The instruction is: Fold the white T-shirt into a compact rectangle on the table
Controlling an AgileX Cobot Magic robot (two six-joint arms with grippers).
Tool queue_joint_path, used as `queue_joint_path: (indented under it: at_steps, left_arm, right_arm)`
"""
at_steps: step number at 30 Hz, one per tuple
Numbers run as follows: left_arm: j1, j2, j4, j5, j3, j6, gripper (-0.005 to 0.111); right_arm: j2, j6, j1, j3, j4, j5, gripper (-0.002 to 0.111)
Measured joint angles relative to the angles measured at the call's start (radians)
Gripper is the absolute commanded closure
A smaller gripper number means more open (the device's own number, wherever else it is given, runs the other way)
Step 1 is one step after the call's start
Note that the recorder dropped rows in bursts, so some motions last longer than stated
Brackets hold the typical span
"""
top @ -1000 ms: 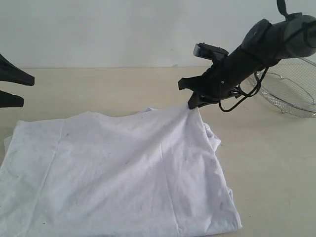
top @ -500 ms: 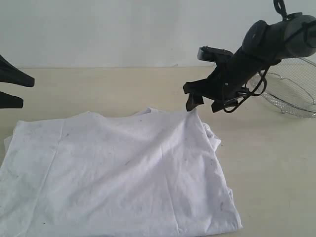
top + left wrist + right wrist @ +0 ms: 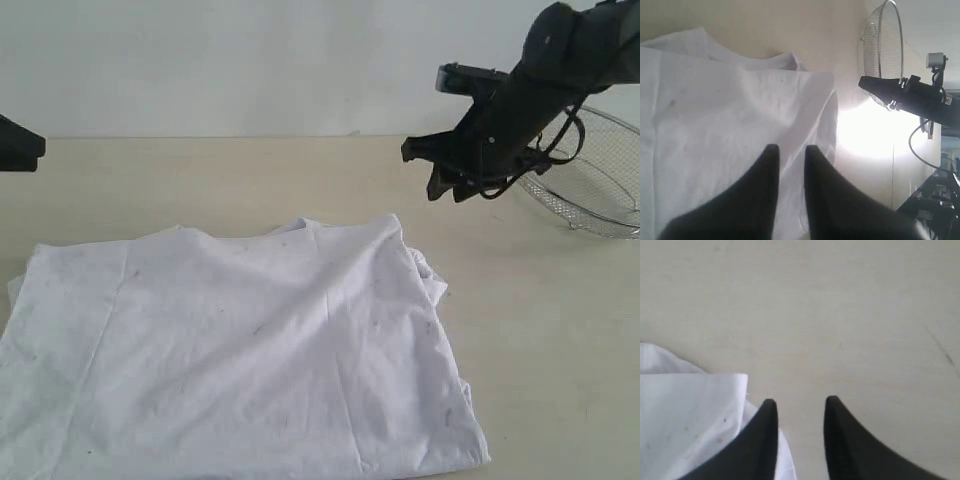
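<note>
Found the white T-shirt lying flat on the pale beige surface, folded over into a broad slab. Placed it toward the near left of the exterior view, cut off by that view's lower and left edges. Noted a layered, rumpled edge along its right side, with a lower layer poking out. Met only plain white cloth, faint grey specks and soft creases on the face turned up. Could read nothing on it in any of the three views.

Checked the right hand through its own wrist camera. Saw both dark fingers parted by a moderate gap, with nothing between them. Saw one tip in line with the shirt's corner and the other over bare surface. Placed that hand, in the exterior view, up in the air beyond the shirt's far right corner, clear of the cloth and pointing downward, with black cables looped beside it.

Checked the left hand likewise. Saw its fingers drawn close with only a narrow slit between the tips, gripping nothing, above the white cloth. Caught just a dark sliver of it at the far left edge of the exterior view, well apart from the other hand.

Spotted a silver wire-mesh basket on the surface at the far right, partly behind the right arm and well apart from the shirt. Made out no brand or label on it.
</note>
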Motion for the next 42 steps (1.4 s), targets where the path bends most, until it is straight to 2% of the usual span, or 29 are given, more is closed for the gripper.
queue_joint_path:
  at_steps: [2, 6, 12, 17, 21, 27, 36, 42]
  left_arm:
    - [0.000, -0.030, 0.000, -0.001, 0.000, 0.000, 0.102]
    - [0.000, -0.074, 0.000, 0.001, 0.003, -0.017, 0.102]
    - [0.000, -0.160, 0.018, 0.001, 0.079, -0.022, 0.102]
    - [0.000, -0.234, 0.044, 0.001, 0.168, -0.012, 0.102]
    - [0.000, -0.289, 0.036, 0.001, 0.221, 0.022, 0.102]
    - [0.000, -0.392, -0.082, -0.033, 0.284, 0.116, 0.102]
    - [0.000, -0.504, -0.163, -0.087, 0.362, 0.189, 0.102]
    - [0.000, -0.549, -0.182, -0.104, 0.428, 0.206, 0.102]
  right_arm:
    - [-0.026, 0.010, 0.000, 0.000, -0.002, 0.011, 0.108]
    - [-0.066, 0.016, 0.000, 0.000, 0.003, 0.037, 0.108]
    - [-0.110, -0.012, 0.000, 0.024, 0.038, 0.083, 0.108]
    - [-0.202, -0.023, 0.000, 0.167, 0.068, 0.065, 0.108]
    - [-0.290, -0.071, 0.000, 0.335, 0.163, 0.024, 0.108]
    - [-0.441, -0.235, 0.000, 0.551, 0.338, 0.005, 0.108]
    - [-0.661, -0.302, 0.000, 0.749, 0.358, -0.019, 0.108]
    - [-0.704, -0.318, 0.000, 0.837, 0.360, -0.038, 0.108]
